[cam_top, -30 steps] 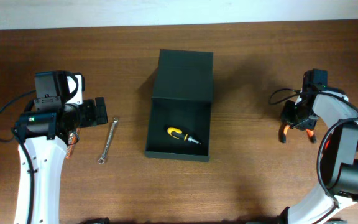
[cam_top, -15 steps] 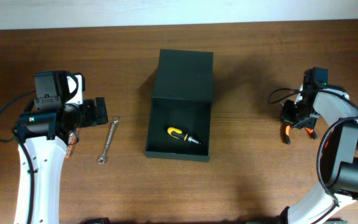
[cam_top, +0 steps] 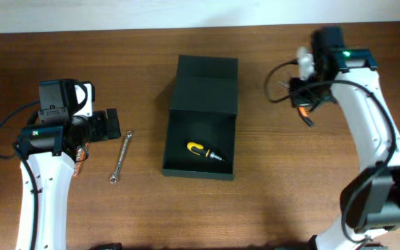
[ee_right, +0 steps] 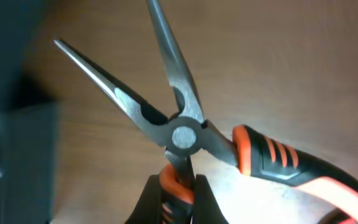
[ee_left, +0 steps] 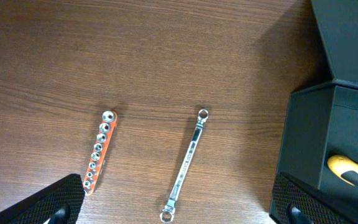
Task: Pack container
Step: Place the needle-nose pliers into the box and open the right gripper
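The dark green-black container (cam_top: 200, 170) sits mid-table with its flap lid (cam_top: 206, 84) open toward the back. A yellow-and-black screwdriver (cam_top: 203, 151) lies inside it and also shows in the left wrist view (ee_left: 348, 170). My right gripper (cam_top: 304, 105) is shut on one handle of the orange-and-black long-nose pliers (ee_right: 182, 134), held in the air right of the lid, their jaws spread. My left gripper (cam_top: 110, 125) is open and empty, left of a silver wrench (ee_left: 187, 163) and above an orange socket rail (ee_left: 98, 151).
The wrench (cam_top: 120, 157) lies on the wood between my left gripper and the container. The orange socket rail (cam_top: 79, 162) lies partly under my left arm. The table's back edge meets a pale wall (cam_top: 186, 14).
My right gripper has lifted the pliers from the table at the right and carried them up and left toward the container's lid. The left arm has not moved.
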